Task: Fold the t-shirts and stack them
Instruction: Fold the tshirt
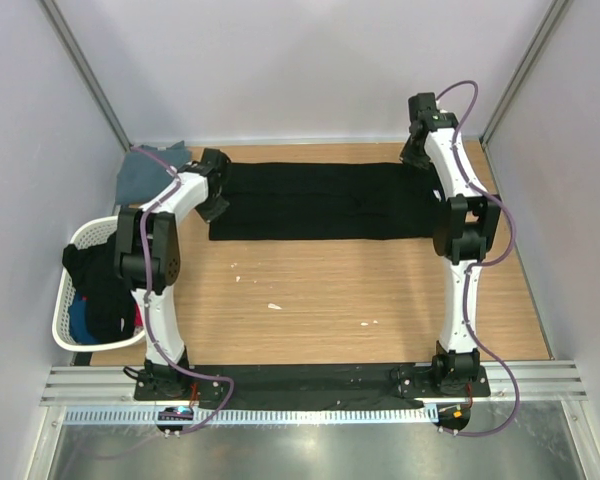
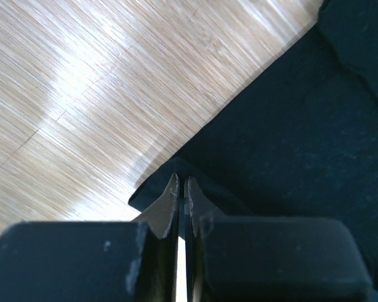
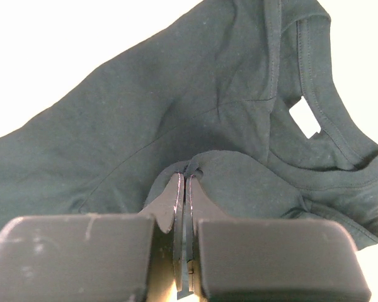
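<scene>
Left pincer (image 2: pixel 181 184), right pincer (image 3: pixel 183 178) on black t-shirt (image 1: pixel 320 200)

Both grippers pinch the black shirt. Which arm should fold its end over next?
Probably right: the right gripper pinches the collar end of the black shirt, and the grey shirt lies near the left gripper, so folding leftward finishes there.

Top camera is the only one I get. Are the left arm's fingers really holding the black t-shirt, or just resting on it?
Observer: Holding. In the left wrist view the left fingers are shut on a corner of the black t-shirt.
Operator: What about the right arm?
Observer: The right fingers are shut too, pinching a fold of cloth just below the collar.
Operator: Is anything inside the collar?
Observer: Yes, a small white tag.
</scene>
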You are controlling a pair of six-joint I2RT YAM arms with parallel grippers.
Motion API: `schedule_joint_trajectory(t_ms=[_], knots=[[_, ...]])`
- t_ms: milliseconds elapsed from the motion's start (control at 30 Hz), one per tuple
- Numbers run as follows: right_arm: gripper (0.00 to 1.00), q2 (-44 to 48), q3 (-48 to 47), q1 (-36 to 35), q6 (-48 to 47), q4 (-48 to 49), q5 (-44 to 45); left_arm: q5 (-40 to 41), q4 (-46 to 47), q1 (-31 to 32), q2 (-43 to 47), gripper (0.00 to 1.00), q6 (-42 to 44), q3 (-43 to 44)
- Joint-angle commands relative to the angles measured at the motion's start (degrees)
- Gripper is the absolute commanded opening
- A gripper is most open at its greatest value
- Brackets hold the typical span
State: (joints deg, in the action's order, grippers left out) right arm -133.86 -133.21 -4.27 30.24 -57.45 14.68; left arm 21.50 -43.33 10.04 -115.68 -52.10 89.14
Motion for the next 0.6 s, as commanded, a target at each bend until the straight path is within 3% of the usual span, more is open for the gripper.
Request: schedule_joint_trajectory(t_ms=[0, 567], knots=[[0.01, -0.43, -2.93, 0.14, -0.27, 1.81, 0.62, 2.06, -0.09, -0.46, -0.95, 0.00, 0.77, 2.52], [0.01, 0.36, -5.58, 0.67, 0.08, 3.13, 1.41, 3.29, -1.40, -0.46, -3.32, 0.00, 1.65, 7.44]])
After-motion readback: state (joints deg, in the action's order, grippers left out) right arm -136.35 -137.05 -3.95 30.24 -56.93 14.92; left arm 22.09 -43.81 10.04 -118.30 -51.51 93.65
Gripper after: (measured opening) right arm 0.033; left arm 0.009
